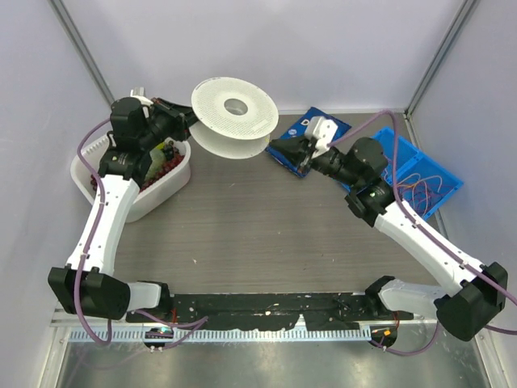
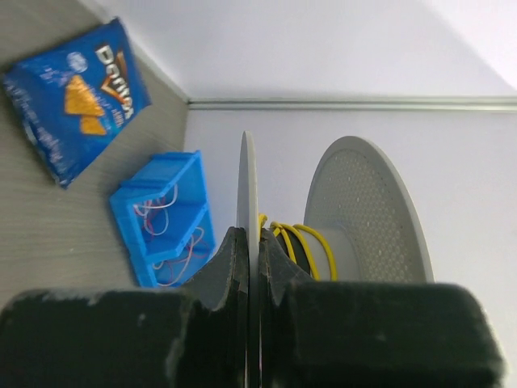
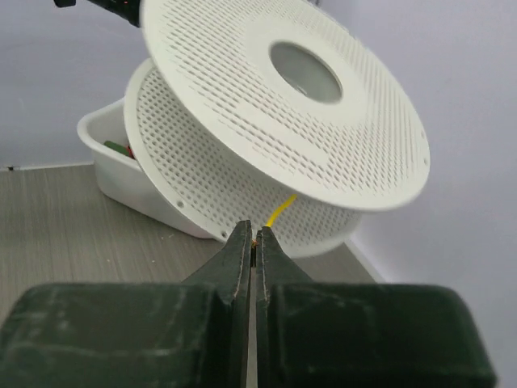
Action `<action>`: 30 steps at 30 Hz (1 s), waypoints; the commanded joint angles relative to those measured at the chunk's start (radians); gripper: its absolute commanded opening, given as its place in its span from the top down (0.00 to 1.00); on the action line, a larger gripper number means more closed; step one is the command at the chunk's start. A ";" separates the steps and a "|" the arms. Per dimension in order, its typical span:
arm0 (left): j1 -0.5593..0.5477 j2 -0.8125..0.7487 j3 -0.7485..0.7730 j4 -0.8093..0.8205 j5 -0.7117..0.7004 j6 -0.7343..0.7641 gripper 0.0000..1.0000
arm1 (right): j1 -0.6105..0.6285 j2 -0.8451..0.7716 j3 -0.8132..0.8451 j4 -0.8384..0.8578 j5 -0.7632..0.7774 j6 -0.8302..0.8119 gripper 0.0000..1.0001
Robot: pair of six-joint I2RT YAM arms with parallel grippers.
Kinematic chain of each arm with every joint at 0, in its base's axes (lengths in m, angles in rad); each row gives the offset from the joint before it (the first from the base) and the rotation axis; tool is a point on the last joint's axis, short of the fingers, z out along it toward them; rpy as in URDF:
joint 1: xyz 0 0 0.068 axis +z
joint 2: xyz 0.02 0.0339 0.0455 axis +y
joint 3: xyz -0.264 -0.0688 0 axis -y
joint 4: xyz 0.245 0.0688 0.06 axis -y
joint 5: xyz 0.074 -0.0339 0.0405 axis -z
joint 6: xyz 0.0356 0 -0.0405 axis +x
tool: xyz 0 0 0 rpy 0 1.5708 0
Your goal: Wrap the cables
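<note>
1. Clamping the thin rim of the white perforated round plastic spool [image 1: 234,113] with the left gripper [image 2: 248,240], fingers pressed together on one flange, at the back left of the grey wood-grain table [image 1: 242,226].
2. Holds that spool tilted, just beside the white plastic tub [image 1: 166,192].
3. Pinching the thin yellow cable [image 3: 280,208] with the right gripper [image 3: 254,236], fingers squeezed shut on the strand at the spool's right edge, where it comes out between the two flanges.
4. Shows, from the left wrist, several turns of yellow cable wound on the hub between the two flanges.
5. Leaves the thin orange-red and white cables [image 1: 420,187] in loose loops inside the blue plastic compartment tray [image 1: 416,153] at the far right, well apart from the spool.
6. Has a blue foil chip bag [image 2: 77,97] lying flat on the table between spool and tray, partly under the right wrist.
</note>
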 commanded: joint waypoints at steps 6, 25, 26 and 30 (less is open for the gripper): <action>-0.073 0.004 0.071 -0.145 -0.250 0.003 1.00 | 0.284 -0.008 0.023 -0.082 0.286 -0.647 0.99; -0.161 0.197 0.056 0.140 -0.411 0.176 1.00 | 0.224 0.390 0.190 0.155 0.376 -0.899 0.99; -0.162 0.217 0.055 0.162 -0.411 0.179 1.00 | 0.195 0.402 0.195 0.176 0.368 -0.896 0.99; -0.164 0.312 0.044 0.290 -0.408 0.184 1.00 | 0.127 0.480 0.204 0.263 0.317 -0.894 0.99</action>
